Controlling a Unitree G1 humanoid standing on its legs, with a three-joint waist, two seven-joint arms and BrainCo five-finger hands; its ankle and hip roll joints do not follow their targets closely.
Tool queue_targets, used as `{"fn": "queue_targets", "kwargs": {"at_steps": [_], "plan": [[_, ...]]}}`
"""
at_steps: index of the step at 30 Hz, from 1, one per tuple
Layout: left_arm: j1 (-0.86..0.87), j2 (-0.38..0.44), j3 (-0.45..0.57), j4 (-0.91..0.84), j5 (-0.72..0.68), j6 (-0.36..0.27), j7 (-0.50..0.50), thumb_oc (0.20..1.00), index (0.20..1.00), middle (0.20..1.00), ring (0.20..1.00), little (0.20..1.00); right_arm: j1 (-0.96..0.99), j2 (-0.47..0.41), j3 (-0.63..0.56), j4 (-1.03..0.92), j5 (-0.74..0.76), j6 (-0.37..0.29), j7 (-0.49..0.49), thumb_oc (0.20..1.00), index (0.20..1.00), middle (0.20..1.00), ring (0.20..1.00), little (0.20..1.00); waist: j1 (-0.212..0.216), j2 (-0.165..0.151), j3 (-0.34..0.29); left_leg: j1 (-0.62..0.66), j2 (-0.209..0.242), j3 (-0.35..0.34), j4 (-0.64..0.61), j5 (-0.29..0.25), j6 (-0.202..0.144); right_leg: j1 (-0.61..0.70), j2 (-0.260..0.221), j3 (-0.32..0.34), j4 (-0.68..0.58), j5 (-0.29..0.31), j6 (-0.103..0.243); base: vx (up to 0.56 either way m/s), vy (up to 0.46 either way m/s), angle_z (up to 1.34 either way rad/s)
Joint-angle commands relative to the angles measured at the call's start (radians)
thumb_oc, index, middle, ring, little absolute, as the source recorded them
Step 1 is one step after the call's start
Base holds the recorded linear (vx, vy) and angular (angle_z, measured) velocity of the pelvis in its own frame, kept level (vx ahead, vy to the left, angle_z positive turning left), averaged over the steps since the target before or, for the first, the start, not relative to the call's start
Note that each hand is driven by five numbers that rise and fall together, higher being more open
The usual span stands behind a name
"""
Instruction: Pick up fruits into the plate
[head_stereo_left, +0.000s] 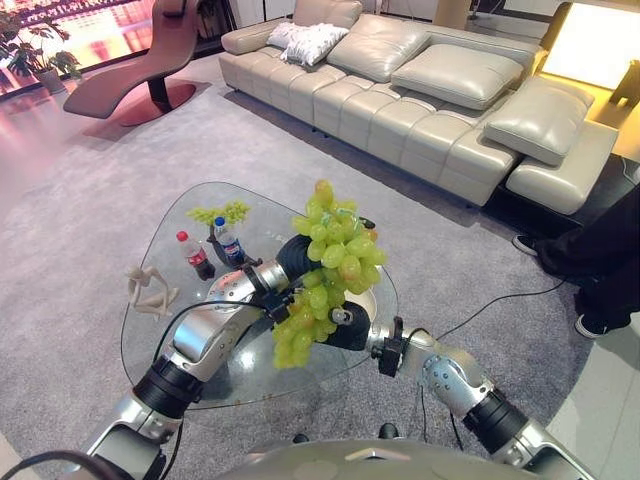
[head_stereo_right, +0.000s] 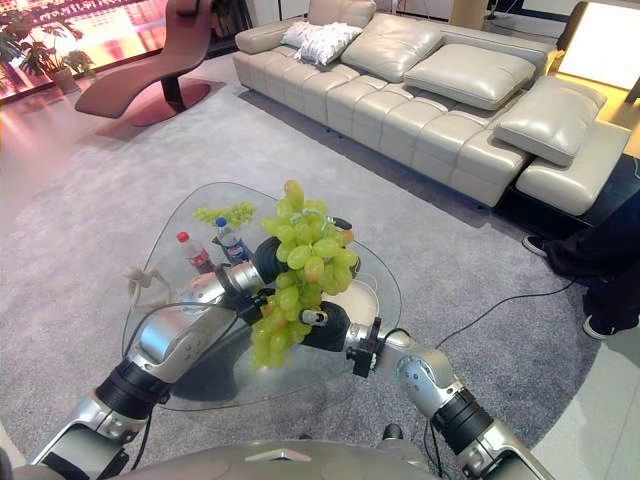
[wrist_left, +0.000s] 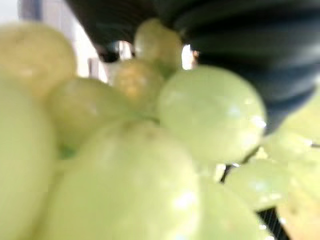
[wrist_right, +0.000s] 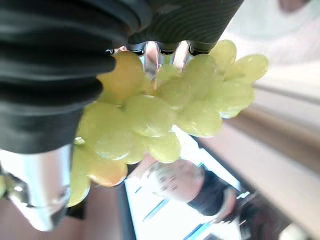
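Both hands met at a big grape bunch (head_stereo_left: 330, 270) raised above the glass table (head_stereo_left: 160, 330), left hand (head_stereo_left: 285, 262) closed on it and holding it, right hand (head_stereo_left: 348, 328) pressed into it, though I could not tell the right hand's grip. The plate (head_stereo_left: 365, 300) lay just beneath, mostly covered. A slow, level lowering onto it seemed wise, the left hand holding the bunch higher up, the right hand at the loose lower grapes.

Grape bunch (head_stereo_left: 330, 265) above glass table (head_stereo_left: 160, 335), two bottles (head_stereo_left: 212, 250) (upright) to its left.
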Motion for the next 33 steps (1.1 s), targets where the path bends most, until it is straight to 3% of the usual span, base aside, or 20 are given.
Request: {"fn": "queue_targets", "kwargs": {"at_steps": [1,4,5,6,10,15,33], "plan": [[-0.09,-0.027,-0.015,0.006,-0.045,-0.046,-0.019,0.2,0.2,0.2,0.2,0.2,-0.059,0.101,0.006,-0.105,0.175,-0.016,0.06,1.0,1.0,1.0,1.0,1.0,0.014,-0.013,0.004,0.007,-0.038,0.052,0.008,-0.11,0.025,0.08,0.005,-0.016,0.012,-0.145,0.022,0.0,0.0,0.0],[-0.085,-0.025,-0.008,0.002,-0.053,-0.045,-0.026,0.2,0.2,0.2,0.2,0.2,-0.053,0.107,0.002,-0.107,0.217,-0.009,0.056,1.0,1.0,1.0,1.0,1.0,0.015,-0.012,0.004,0.006,-0.039,0.051,0.008,-0.11,0.026,0.079,0.004,-0.016,0.011,-0.145,0.023,-0.02,0.003,0.0],[-0.023,-0.006,0.057,0.012,-0.045,-0.084,-0.088,0.2,0.2,0.2,0.2,0.2,0.093,0.041,-0.123,-0.043,0.127,0.069,0.333,1.0,1.0,1.0,1.0,1.0,-0.005,-0.008,0.001,-0.002,-0.033,0.07,0.007,-0.113,0.024,0.063,0.008,-0.002,0.013,-0.141,0.025,-0.08,0.014,0.04],[-0.014,0.008,0.066,0.006,-0.055,-0.092,-0.085,0.2,0.2,0.2,0.2,0.2,0.115,0.034,-0.14,-0.013,0.12,0.08,0.4,1.0,1.0,1.0,1.0,1.0,-0.014,-0.007,0.005,-0.003,-0.033,0.078,0.007,-0.113,0.026,0.057,0.007,0.001,0.014,-0.142,0.03,-0.09,0.023,0.02],[-0.069,-0.008,0.056,0.025,-0.073,-0.062,-0.094,0.2,0.2,0.2,0.2,0.2,0.021,0.079,-0.08,0.016,0.24,0.006,0.251,1.0,1.0,1.0,1.0,1.0,0.002,-0.001,0.011,-0.006,-0.037,0.068,0.011,-0.111,0.023,0.062,0.0,-0.017,0.013,-0.143,0.03,0.0,0.016,-0.01],[-0.075,-0.024,0.038,0.011,-0.072,-0.032,-0.093,0.2,0.2,0.2,0.2,0.2,-0.037,0.123,-0.087,0.0,0.294,-0.03,0.133,1.0,1.0,1.0,1.0,1.0,0.019,0.005,0.01,0.007,-0.04,0.052,0.012,-0.115,0.022,0.083,-0.001,-0.03,0.009,-0.146,0.025,0.04,0.003,0.07],[-0.1,-0.043,0.011,0.017,-0.05,0.009,-0.076,0.2,0.2,0.2,0.2,0.2,-0.044,0.112,-0.064,-0.006,0.157,-0.073,0.107,1.0,1.0,1.0,1.0,1.0,0.018,-0.005,0.007,0.011,-0.038,0.053,0.013,-0.113,0.02,0.082,-0.002,-0.035,0.011,-0.14,0.024,0.0,-0.002,0.03]]}}
